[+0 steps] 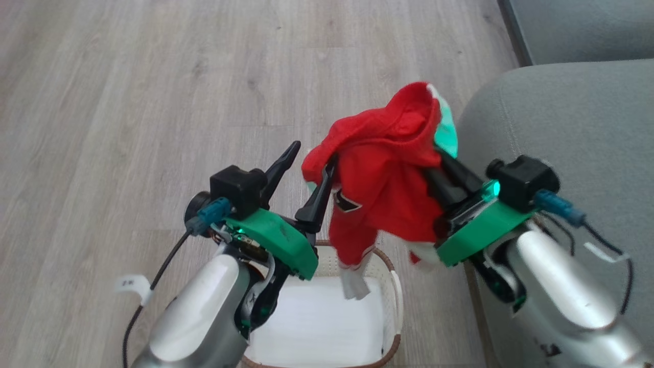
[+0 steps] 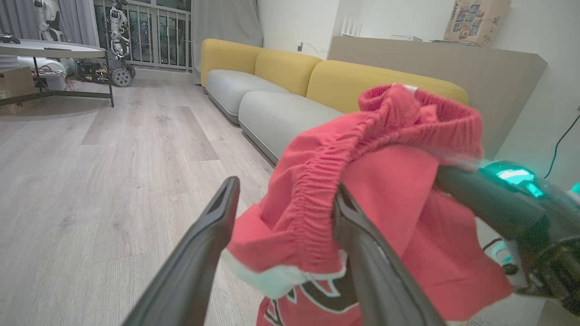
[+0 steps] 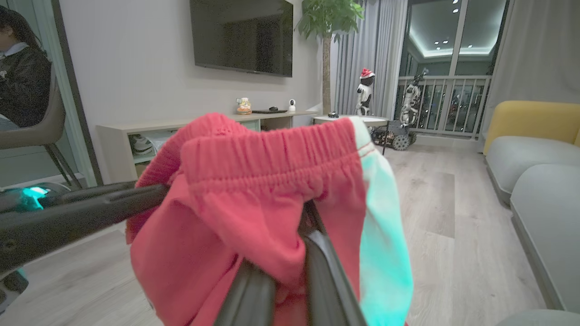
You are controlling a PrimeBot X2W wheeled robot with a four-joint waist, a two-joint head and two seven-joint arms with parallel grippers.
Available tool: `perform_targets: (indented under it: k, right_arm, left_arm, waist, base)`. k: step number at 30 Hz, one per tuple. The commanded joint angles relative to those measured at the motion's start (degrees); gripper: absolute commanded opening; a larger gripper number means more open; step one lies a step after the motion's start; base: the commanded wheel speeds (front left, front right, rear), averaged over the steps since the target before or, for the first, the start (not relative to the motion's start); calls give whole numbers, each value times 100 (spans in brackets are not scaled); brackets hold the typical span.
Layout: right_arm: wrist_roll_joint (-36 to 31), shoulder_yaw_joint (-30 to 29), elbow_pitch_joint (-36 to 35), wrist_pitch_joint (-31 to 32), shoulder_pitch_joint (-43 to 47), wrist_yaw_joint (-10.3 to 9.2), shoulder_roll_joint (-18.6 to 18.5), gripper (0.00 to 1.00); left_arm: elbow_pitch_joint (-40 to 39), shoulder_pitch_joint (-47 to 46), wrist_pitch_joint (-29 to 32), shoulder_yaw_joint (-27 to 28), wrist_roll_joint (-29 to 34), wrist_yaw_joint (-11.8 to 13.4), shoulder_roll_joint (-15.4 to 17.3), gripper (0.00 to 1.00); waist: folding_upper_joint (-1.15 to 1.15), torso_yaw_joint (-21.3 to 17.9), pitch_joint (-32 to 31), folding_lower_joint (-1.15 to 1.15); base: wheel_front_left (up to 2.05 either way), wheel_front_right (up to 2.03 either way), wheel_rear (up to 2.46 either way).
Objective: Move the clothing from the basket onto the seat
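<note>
The red clothing (image 1: 388, 174) hangs in the air above the basket (image 1: 394, 286), its white-trimmed leg end dangling just inside the rim. My right gripper (image 1: 444, 171) is shut on the bunched waistband, its fingertips buried in the cloth (image 3: 272, 217). My left gripper (image 1: 312, 154) is open beside the garment's left edge; the inner finger (image 2: 362, 253) lies against the fabric, and the outer finger (image 2: 204, 244) is bare. The grey-green seat (image 1: 562, 117) lies just right of the garment.
Pale wood floor (image 1: 153, 102) stretches ahead and to the left. A person (image 3: 22, 77) sits on a chair by the wall. A TV unit (image 3: 181, 131), a round table (image 2: 50, 49) and small robots by the balcony railing (image 3: 408, 97) stand farther off.
</note>
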Motion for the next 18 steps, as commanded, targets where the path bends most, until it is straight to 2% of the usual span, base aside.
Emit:
perform_targets:
  k: [1, 8, 18]
  right_arm:
    - [-24, -58, -264, -38, -140, -1, -46, 0]
    - [-37, -494, -629, -38, -128, -1, -304, 0]
    - [-123, -966, -1156, -38, -80, -1, -758, 0]
  left_arm:
    - [-190, -171, -54, 172, -11, 17, 79, 100]
    - [-185, -86, -151, 17, 6, -41, 48, 100]
    - [-96, -204, -407, -230, 261, -101, 43, 100]
  waist:
    - [0, -42, 2, 0]
    - [0, -385, 12, 0]
    - [0, -1105, 81, 0]
  base:
    - [0, 0, 0]
    - [0, 0, 0]
    - [0, 0, 0]
